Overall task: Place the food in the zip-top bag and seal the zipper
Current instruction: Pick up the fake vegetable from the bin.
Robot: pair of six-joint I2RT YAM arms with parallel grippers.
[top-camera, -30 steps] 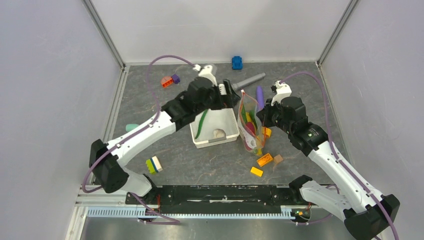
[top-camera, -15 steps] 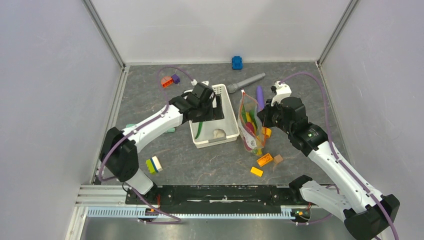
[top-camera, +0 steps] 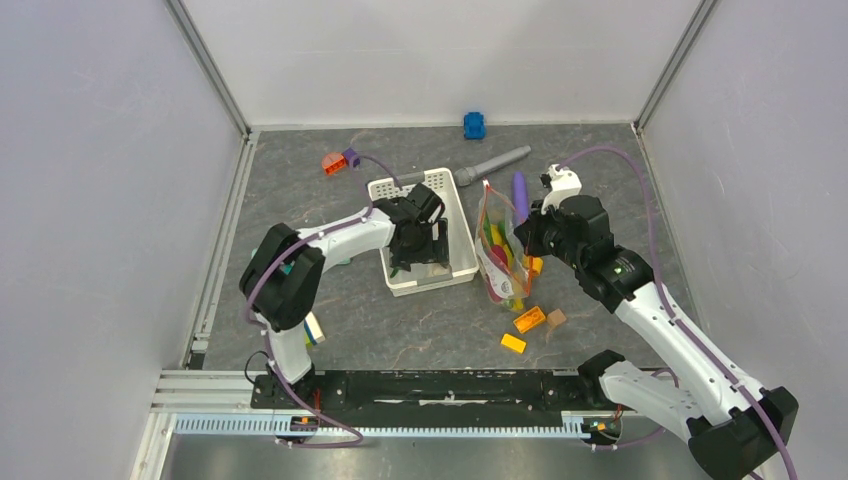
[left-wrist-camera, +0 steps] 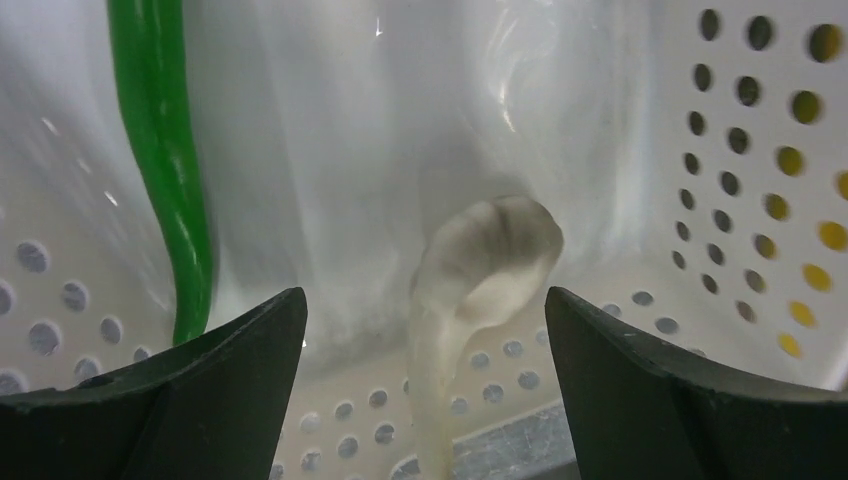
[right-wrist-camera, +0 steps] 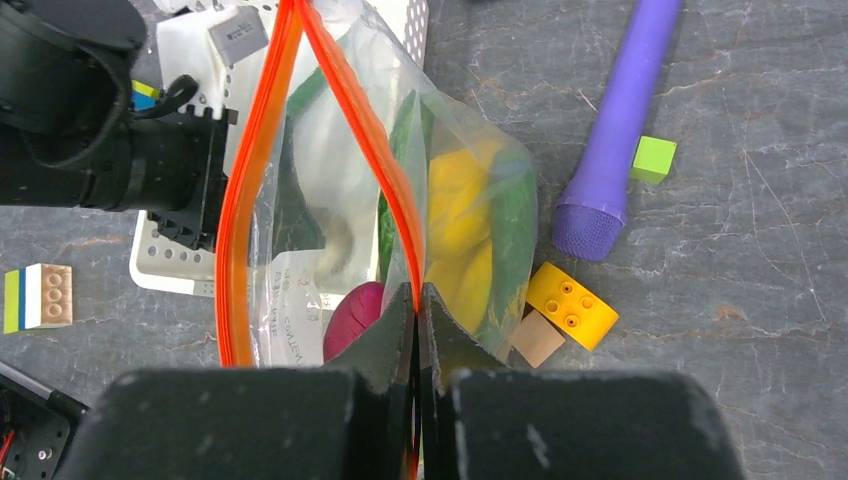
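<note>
Left gripper [left-wrist-camera: 420, 305] hangs wide open in white perforated plastic basket [left-wrist-camera: 740, 150], straddling small whitish curled toy piece [left-wrist-camera: 490, 255], which is light, smooth, probably slippery and best pinched across its bulb; right gripper [right-wrist-camera: 416, 300] clamps orange-red zipper strip [right-wrist-camera: 352, 110] of floppy clear bag [right-wrist-camera: 480, 120] just right of basket.

one zip-top bag [top-camera: 496, 258], one basket [top-camera: 463, 236], one purple cylinder [top-camera: 519, 194]
</note>
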